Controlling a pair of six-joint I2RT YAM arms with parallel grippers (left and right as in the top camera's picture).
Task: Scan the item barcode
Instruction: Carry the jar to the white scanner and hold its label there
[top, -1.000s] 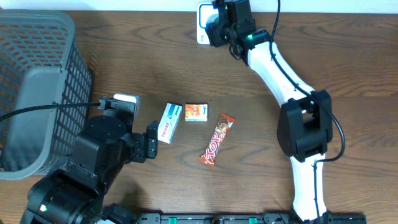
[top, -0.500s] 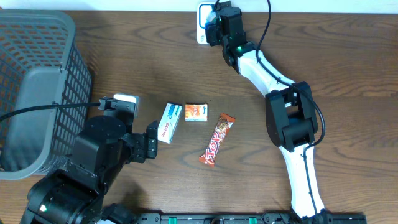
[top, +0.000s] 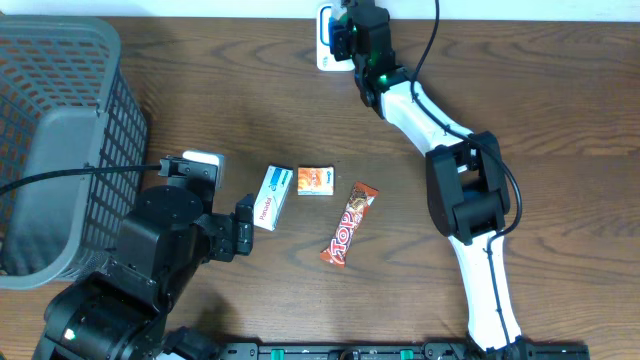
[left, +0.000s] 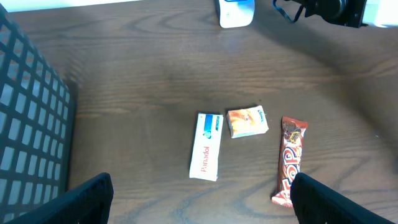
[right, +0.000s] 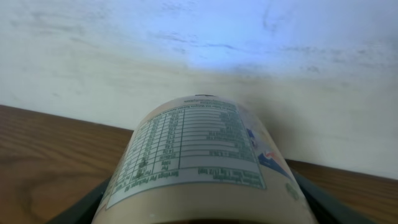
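The right arm is stretching across to the table's far edge, its right gripper (top: 347, 30) pinching a labelled container (right: 198, 155) between its jaws, printed panel facing the wrist camera, just beside the white scanner (top: 324, 42). The left gripper (left: 202, 198) is hovering high at the near left with jaws spread wide, holding nothing, over the Panadol box (left: 206, 146). Compared with a second ago, the right elbow is sitting further left and the wrist slightly left; the left arm is staying put.
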